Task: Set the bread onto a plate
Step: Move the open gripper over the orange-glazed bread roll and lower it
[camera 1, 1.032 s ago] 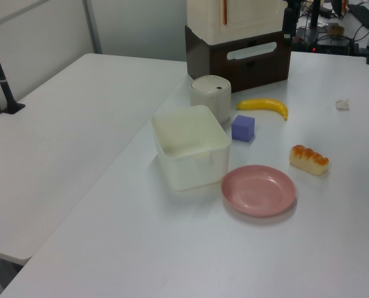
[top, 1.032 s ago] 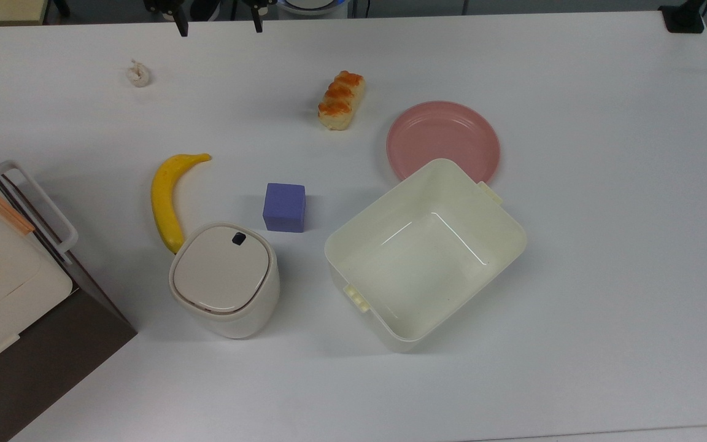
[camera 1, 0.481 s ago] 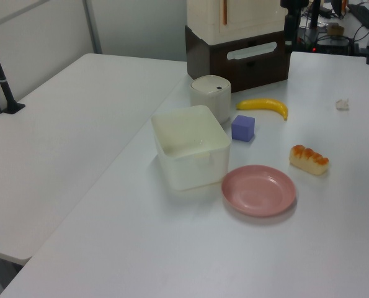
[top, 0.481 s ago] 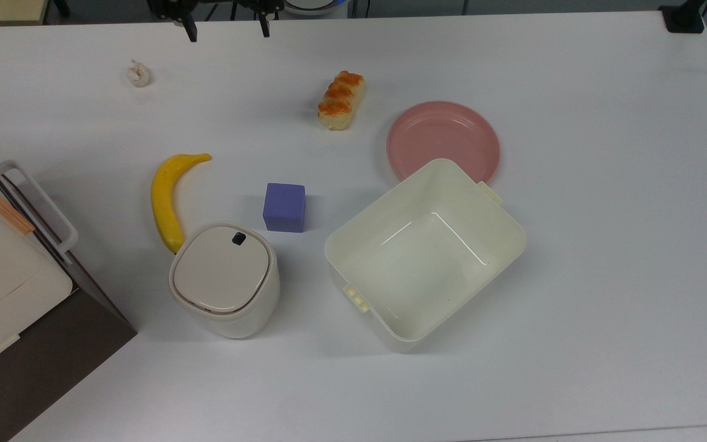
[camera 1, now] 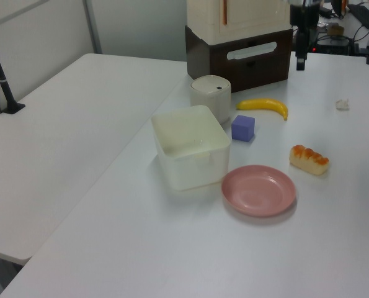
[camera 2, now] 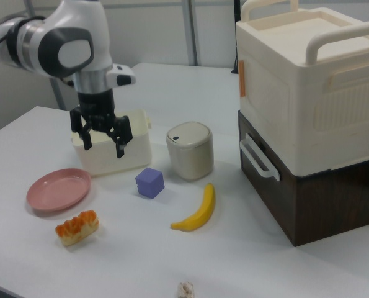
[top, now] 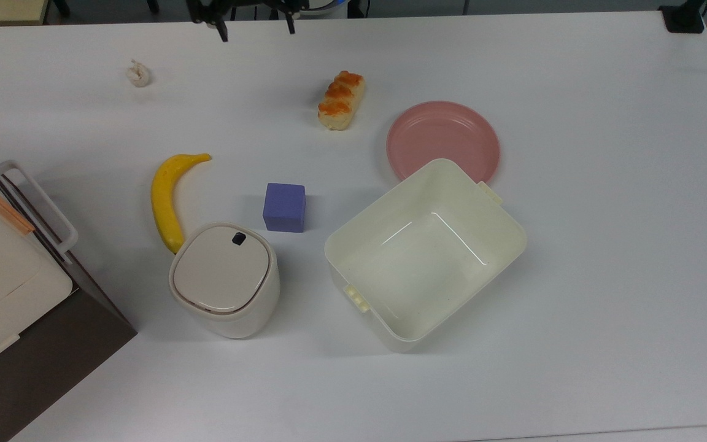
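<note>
My gripper point(camera 2: 103, 142) hung in the air with its fingers point(top: 224, 32) spread wide and nothing between them, up at the far edge of the table point(top: 605, 245) in the top view. In the right view it hovered above the table with the tub point(camera 2: 137, 146) behind it, fingertips pointing down.

The bread point(top: 342, 100) lay on the bare table, well apart from my gripper and toward the top view's right of it. It sat near the plate point(top: 443, 142) but not touching, the plate lying to the top view's right of it with nothing on it. The tub point(top: 425, 253) pressed close against the plate's near rim in the top view.

The cube point(top: 284, 207) stood between the tub and the banana point(top: 168, 199). The banana's lower end ran up against the lidded bin point(top: 224, 279). A small whitish lump point(top: 138, 73) lay alone toward the top view's upper left.
</note>
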You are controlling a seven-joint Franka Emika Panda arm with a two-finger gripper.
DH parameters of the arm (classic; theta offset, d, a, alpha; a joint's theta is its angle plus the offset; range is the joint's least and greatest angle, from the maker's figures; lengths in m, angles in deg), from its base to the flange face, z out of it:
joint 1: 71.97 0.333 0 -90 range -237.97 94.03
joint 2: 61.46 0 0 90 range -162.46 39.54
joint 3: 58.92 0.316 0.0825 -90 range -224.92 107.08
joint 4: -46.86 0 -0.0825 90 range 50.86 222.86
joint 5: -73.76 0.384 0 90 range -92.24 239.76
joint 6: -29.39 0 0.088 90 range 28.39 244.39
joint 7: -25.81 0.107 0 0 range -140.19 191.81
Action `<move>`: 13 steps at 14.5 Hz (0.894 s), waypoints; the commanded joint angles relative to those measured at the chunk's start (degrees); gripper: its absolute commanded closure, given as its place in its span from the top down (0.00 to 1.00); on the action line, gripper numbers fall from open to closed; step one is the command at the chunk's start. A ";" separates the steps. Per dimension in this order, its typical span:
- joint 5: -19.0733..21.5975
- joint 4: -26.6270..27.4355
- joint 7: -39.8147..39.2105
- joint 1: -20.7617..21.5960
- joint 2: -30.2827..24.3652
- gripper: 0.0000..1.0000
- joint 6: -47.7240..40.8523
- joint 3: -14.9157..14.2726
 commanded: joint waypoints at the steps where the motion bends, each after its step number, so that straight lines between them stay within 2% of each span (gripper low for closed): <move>1: -0.06 8.64 3.35 4.03 -2.47 1.00 8.31 -0.16; 4: -6.11 13.49 12.47 9.12 -1.42 1.00 15.00 0.02; 7: -12.18 20.95 18.55 11.77 -2.91 1.00 20.63 0.11; 13: -17.11 28.34 18.92 12.82 -6.69 1.00 20.99 0.02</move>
